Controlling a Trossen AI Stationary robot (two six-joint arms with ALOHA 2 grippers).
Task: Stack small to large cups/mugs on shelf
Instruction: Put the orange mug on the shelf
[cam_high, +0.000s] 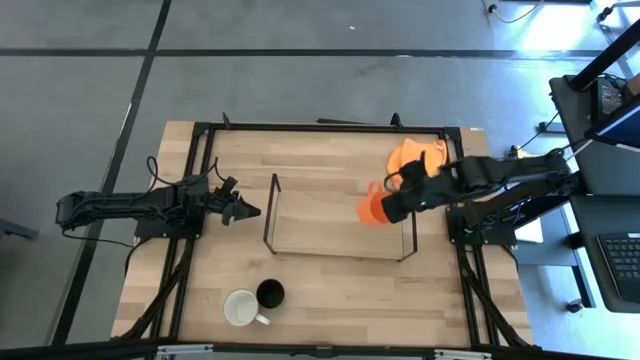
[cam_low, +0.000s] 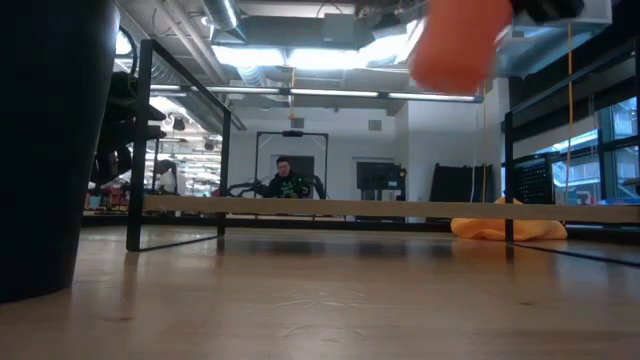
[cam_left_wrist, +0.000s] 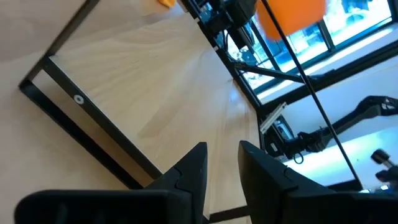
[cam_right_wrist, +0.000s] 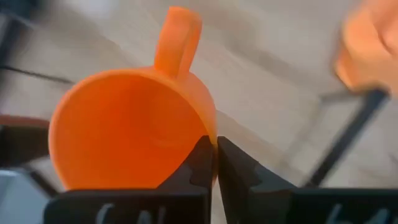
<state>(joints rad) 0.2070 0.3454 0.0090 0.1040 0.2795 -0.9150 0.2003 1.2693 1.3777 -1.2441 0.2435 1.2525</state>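
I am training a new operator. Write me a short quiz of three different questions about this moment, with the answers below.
1. True or false: the right pincer is shut on the rim of the orange mug.
2. Which two mugs stand together near the table's front edge?
3. Choose one: the left pincer is (a) holding the black mug, (b) empty, beside the rack's left end, (c) touching the orange cloth.

Key
1. True.
2. The white mug and the black mug.
3. b.
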